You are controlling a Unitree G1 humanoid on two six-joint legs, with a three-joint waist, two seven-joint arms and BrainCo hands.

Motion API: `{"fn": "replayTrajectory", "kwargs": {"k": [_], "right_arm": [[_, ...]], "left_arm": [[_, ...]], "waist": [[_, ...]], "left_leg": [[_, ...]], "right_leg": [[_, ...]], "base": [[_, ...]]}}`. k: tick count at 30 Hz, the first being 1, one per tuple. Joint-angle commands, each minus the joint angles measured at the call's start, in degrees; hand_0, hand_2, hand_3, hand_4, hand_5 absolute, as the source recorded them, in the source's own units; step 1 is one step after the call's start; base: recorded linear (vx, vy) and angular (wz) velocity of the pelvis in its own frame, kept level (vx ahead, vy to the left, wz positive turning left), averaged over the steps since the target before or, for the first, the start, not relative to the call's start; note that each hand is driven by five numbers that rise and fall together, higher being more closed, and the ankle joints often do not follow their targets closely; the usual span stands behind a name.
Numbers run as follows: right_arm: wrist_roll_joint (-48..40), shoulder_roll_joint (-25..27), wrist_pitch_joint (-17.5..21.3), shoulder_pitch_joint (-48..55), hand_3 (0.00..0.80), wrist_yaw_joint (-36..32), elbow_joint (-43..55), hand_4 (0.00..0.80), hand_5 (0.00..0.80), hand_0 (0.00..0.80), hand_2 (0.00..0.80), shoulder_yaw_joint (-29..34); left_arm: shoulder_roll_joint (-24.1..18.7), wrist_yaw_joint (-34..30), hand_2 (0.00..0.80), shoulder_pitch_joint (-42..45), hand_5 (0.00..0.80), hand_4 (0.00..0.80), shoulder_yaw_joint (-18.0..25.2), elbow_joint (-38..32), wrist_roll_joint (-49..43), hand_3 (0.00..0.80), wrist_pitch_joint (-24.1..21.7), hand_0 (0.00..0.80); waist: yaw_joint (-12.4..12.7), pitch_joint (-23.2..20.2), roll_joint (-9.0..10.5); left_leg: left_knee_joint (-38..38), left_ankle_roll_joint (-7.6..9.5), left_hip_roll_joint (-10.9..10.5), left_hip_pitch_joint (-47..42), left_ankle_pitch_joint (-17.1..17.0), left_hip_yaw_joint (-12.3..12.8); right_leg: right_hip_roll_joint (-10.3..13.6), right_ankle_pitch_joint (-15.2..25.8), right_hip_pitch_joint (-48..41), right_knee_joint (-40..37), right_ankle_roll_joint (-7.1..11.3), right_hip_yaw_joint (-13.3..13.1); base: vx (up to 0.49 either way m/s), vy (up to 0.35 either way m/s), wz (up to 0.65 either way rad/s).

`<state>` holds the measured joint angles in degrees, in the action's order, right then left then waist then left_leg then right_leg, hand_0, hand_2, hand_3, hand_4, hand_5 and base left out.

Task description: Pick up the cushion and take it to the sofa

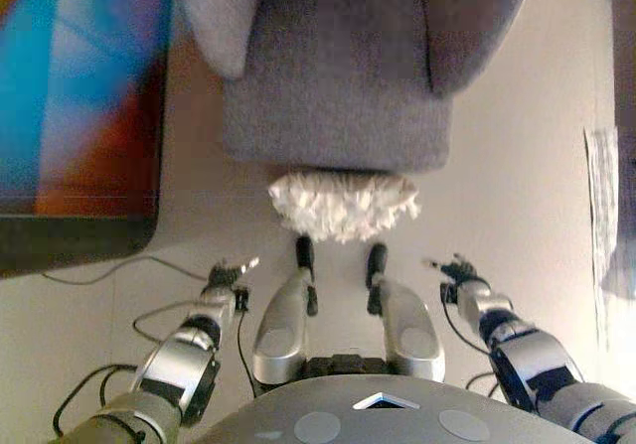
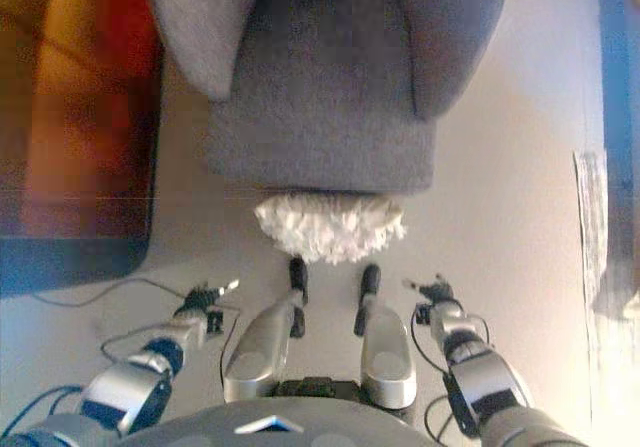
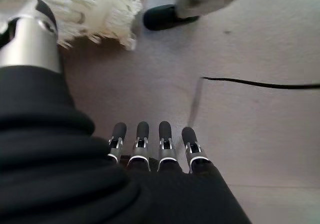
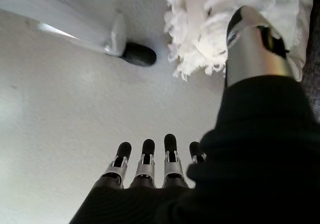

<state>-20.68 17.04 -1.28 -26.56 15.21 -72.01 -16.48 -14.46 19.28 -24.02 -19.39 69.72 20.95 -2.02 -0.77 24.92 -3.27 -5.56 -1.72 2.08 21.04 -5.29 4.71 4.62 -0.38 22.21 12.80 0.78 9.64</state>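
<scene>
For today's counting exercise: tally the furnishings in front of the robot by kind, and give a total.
Grey upholstered fabric sofa: 1
White shaggy cushion on the floor: 1
Dark-edged glossy table: 1
Total: 3

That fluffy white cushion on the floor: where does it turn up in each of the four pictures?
Left eye view: the cushion lies mid-picture on the floor, against the front of the grey sofa.
Right eye view: the cushion sits near the centre, below the sofa front.
Left wrist view: at the upper left corner.
Right wrist view: at the upper right, beside the right hand's thumb.
Shared landmark: the cushion's shaggy fringe.
</scene>
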Motion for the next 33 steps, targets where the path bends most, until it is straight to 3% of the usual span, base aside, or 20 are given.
{"fn": "replayTrajectory", "kwargs": {"k": [1, 7, 13, 15, 18, 26, 30, 33], "right_arm": [[2.57, 1.89, 0.38, -5.17, 0.0, 4.53, 3.74, 0.0, 0.0, 0.0, 0.0, -3.34], [4.52, 4.42, 1.98, -12.88, 0.0, 8.88, 4.15, 0.0, 0.0, 0.0, 0.0, -5.25], [6.34, 6.74, 3.2, -19.06, 0.0, 11.65, 4.61, 0.0, 0.0, 0.0, 0.0, -6.77], [6.68, 9.06, 2.99, -21.46, 0.0, 10.81, 4.82, 0.0, 0.0, 0.0, 0.0, -7.92], [7.88, 11.31, 2.63, -25.4, 0.0, 10.78, 5.22, 0.0, 0.0, 0.0, 0.0, -9.56], [10.08, 10.97, 1.27, -33.5, 0.0, 14.74, 4.2, 0.0, 0.0, 0.0, 0.0, -13.13], [11.07, 11.6, 1.91, -36.43, 0.0, 16.93, 4.03, 0.0, 0.0, 0.0, 0.0, -14.33], [12.57, 12.3, 2.45, -39.2, 0.0, 16.55, 3.88, 0.0, 0.0, 0.0, 0.0, -15.44]], "left_arm": [[-1.15, 5.85, 0.0, -5.66, 0.0, 0.0, -3.07, -2.72, -2.44, 0.0, -3.8, 0.0], [-1.41, 9.27, 0.0, -13.6, 0.0, 0.0, -4.3, -3.27, -1.12, 0.0, -5.21, 0.0], [-1.8, 9.34, 0.0, -18.32, 0.0, 0.0, -5.34, -3.4, -0.15, 0.0, -8.77, 0.0], [-6.82, 4.06, 0.0, -21.51, 0.0, 0.0, -4.44, -2.43, 2.03, 0.0, -7.86, 0.0], [-8.99, 2.62, 0.0, -24.48, 0.0, 0.0, -5.13, -0.94, 3.69, 0.0, -7.73, 0.0], [-8.01, 8.09, 0.0, -29.63, 0.0, 0.0, -6.6, -0.11, 1.22, 0.0, -8.7, 0.0], [-8.32, 11.31, 0.0, -31.45, 0.0, 0.0, -7.2, -0.83, -1.06, 0.0, -11.64, 0.0], [-9.17, 11.38, 0.0, -33.93, 0.0, 0.0, -8.43, -2.17, -3.48, 0.0, -10.98, 0.0]], "waist": [[-0.82, 2.96, 1.25], [-1.63, 4.87, -0.11], [-2.37, 4.87, -0.69], [-2.91, 4.87, -1.22], [-3.1, 4.87, -1.72], [-2.93, 4.87, -1.51], [-2.99, 4.87, -1.83], [-3.03, 4.87, -2.14]], "left_leg": [[-6.09, 1.64, -3.12, 5.77, 3.35, -0.3], [-8.49, 1.9, -3.67, 17.11, 1.46, 0.03], [-16.78, 1.66, -2.89, 28.35, 3.04, 0.0], [-19.6, 1.28, -2.57, 31.48, 3.5, 0.36], [-22.95, 1.05, -1.97, 36.33, 4.05, 0.54], [-27.74, 0.78, -1.46, 47.12, 5.65, -0.03], [-30.73, 0.58, -1.03, 52.72, 6.68, 0.31], [-32.44, 0.46, -0.86, 56.01, 7.32, 0.41]], "right_leg": [[1.25, 2.81, 5.23, -0.64, 2.05, -2.39], [0.36, 3.75, 17.44, 3.3, 1.91, -3.56], [0.27, 3.57, 28.23, 8.03, 1.5, -5.48], [0.38, 3.49, 31.49, 10.29, 1.21, -6.01], [0.32, 3.11, 36.17, 13.42, 0.97, -6.59], [0.29, 2.6, 46.6, 17.76, 0.81, -6.66], [0.48, 2.11, 52.05, 20.98, 1.03, -6.69], [0.61, 1.93, 55.39, 22.85, 1.31, -6.84]], "base": [[-0.163, 0.053, -0.03], [-0.132, 0.051, -0.07], [-0.054, 0.044, -0.03], [-0.016, 0.096, -0.05], [0.011, 0.086, -0.14], [-0.001, 0.005, -0.05], [0.015, 0.017, 0.03], [0.016, 0.031, 0.06]]}}
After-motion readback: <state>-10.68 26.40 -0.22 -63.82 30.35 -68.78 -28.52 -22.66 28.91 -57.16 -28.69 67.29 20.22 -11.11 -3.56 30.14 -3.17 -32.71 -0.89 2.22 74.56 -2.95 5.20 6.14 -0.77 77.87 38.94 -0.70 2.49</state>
